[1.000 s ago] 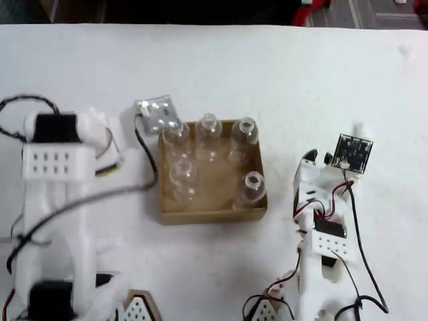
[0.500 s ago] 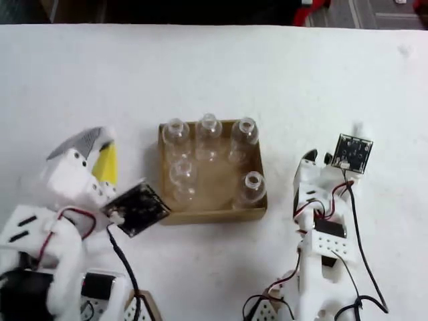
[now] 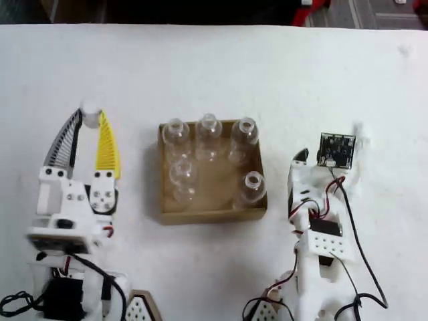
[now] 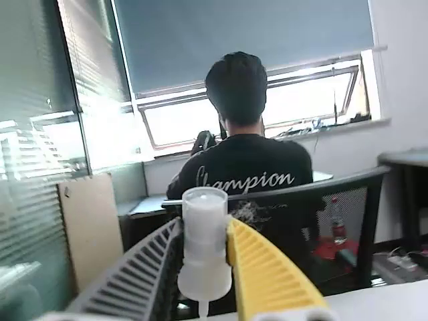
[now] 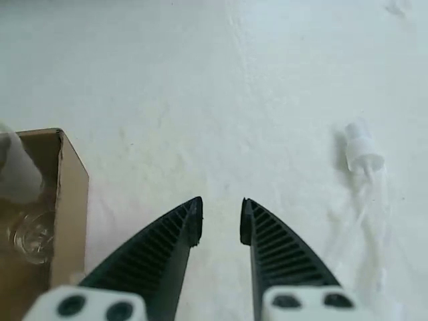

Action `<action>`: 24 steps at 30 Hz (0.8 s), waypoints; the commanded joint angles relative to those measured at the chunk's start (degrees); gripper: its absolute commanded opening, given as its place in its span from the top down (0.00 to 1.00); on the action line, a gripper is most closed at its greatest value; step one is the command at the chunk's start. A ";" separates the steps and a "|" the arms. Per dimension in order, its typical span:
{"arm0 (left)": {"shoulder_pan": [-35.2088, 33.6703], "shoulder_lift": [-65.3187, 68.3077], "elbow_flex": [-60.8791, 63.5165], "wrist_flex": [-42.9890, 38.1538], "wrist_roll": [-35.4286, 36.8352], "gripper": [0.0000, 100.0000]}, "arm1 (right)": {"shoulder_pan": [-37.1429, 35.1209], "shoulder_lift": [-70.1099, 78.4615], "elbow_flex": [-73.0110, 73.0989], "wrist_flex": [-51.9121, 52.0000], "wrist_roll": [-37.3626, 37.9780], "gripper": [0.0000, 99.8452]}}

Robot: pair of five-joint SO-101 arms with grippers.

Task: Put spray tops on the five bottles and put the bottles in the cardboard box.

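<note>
Room: behind the table my left wrist view shows a wide window (image 4: 314, 100) with a grey blind (image 4: 241, 33) pulled halfway down, and a brown board (image 4: 90, 227) that leans at the wall.
Table (image 3: 267, 67): a white surface, a little wrinkled near my right side.
Cardboard box (image 3: 212, 215): it stands on the table between my two arms, open at the top.
Bottles (image 3: 245, 130): five clear ones stand upright inside the box, three at the far wall and two nearer to me.
Left gripper (image 3: 90, 120): it is left of the box, pointing away from me, and its grey and yellow fingers clamp a spray top (image 4: 204, 244).
Right gripper (image 5: 221, 208): it is over bare table right of the box, with its black fingers a narrow gap apart and nothing between them.
Second spray top (image 5: 361, 150): white, it lies on its side on the table, beyond my right gripper and apart from it.
</note>
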 commanded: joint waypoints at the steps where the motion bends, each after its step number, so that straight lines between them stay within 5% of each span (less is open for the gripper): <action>1: 1.10 4.26 -3.87 2.20 17.67 0.98 | -0.75 0.40 -1.49 -1.45 0.70 0.92; 10: 9.19 32.66 -29.27 8.70 24.88 0.98 | 0.48 0.40 -1.49 -1.45 0.35 0.92; 24: 9.19 64.57 -49.67 8.35 20.40 0.98 | 0.48 0.48 -1.41 -2.86 0.26 0.92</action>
